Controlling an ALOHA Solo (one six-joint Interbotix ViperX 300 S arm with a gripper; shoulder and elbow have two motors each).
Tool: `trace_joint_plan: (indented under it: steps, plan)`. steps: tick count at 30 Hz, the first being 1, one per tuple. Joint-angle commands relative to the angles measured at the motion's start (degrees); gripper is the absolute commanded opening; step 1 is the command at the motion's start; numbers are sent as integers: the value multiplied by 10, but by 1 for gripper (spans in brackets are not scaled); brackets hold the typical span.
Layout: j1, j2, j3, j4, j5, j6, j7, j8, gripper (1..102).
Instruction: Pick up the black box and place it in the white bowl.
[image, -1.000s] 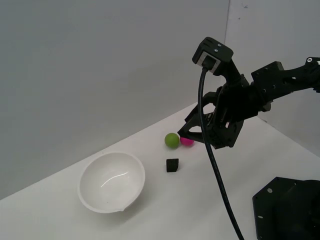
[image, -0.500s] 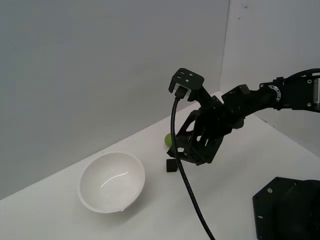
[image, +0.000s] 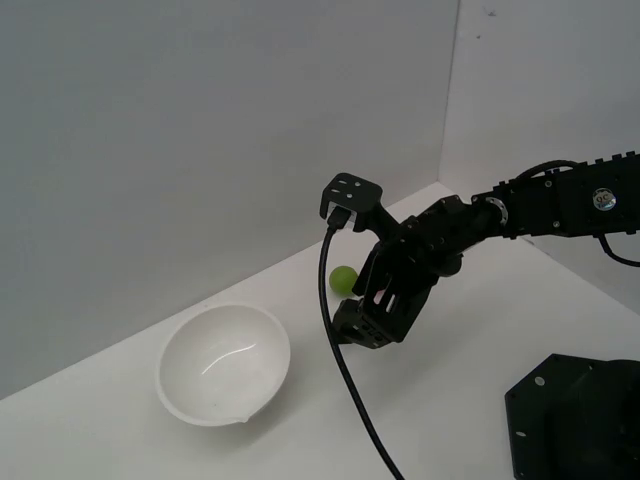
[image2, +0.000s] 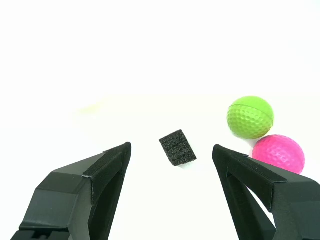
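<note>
Reaching low, jaws spread, black box (image2: 178, 147) between

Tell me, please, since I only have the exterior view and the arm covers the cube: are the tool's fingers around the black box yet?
Observer: Not closed on it. In the wrist view the black box sits free on the table between the open fingers of the tool, touching neither.
Operator: Thank you. Is it lined up square with the fingers?
Observer: No, it is turned at an angle to them.
Operator: I can see a green ball; is anything else close by?
Observer: Yes, a pink ball lies right beside the green ball, partly behind one finger, outside the gap.
</note>
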Motion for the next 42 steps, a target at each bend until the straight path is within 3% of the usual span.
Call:
trace_joint_plan:
  steps: [1, 13, 25, 30, 35, 39, 42]
  plan:
    - [-10, -2, -1, 1, 1, -14, -9, 7, 91]
    - [-24, -80, -78, -6, -6, -14, -50, 8, 91]
    - [-37, -120, -118, -25, -25, -14, -56, 8, 88]
    - [-37, -122, -119, -25, -25, -14, -56, 8, 66]
    - [-37, -119, -114, -25, -24, -14, -55, 8, 53]
    - [-37, -113, -109, -24, -23, -14, -55, 8, 29]
    - [-37, -108, -104, -25, -25, -14, -55, 8, 27]
